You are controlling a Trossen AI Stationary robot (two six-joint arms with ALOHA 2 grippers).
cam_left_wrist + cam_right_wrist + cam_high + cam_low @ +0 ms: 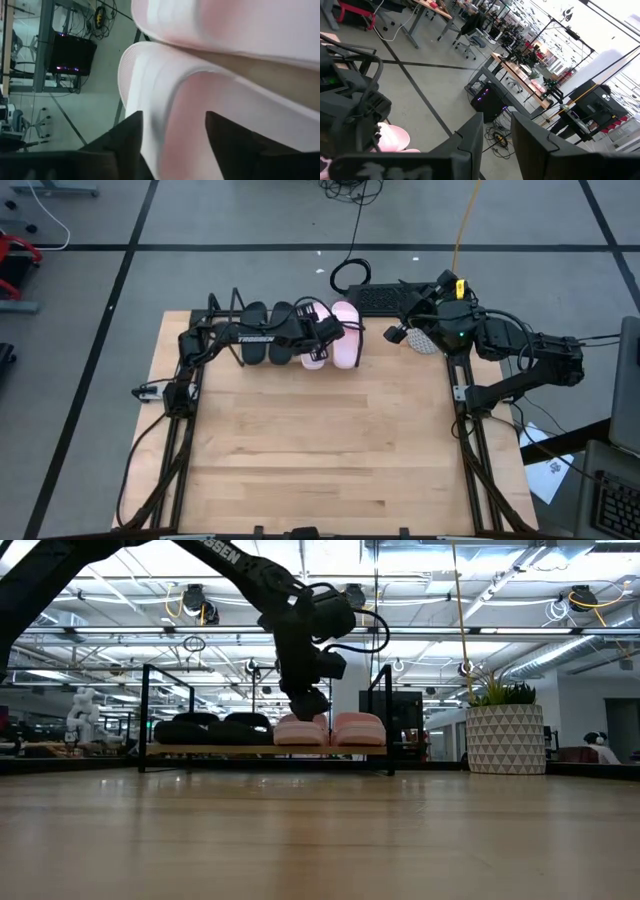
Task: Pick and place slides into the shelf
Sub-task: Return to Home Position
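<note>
The shelf (200, 749) stands along the table's far edge. On its wooden board lie two black slides (255, 330) (282, 330) and, to their right, two pale pink slides. My left gripper (322, 340) reaches in from the left, slanting down over the left pink slide (313, 360), and hides most of it. In the left wrist view its open fingers (132, 145) stand on either side of that slide's (170, 100) raised edge. The right pink slide (346, 335) lies right beside it. My right gripper (397, 335) hangs raised at the right, open and empty (497, 135). My left gripper has its fingers over the middle of the left pink slide, coming at it slanting down from the near left. Whether the fingers touch the slide I cannot tell. The slide rests flat on the shelf board.
A black keyboard (380, 298) lies just behind the shelf's right end. A white patterned planter (505, 735) stands at the far right by the right arm. Bare wooden table (320, 450) spreads toward the near edge.
</note>
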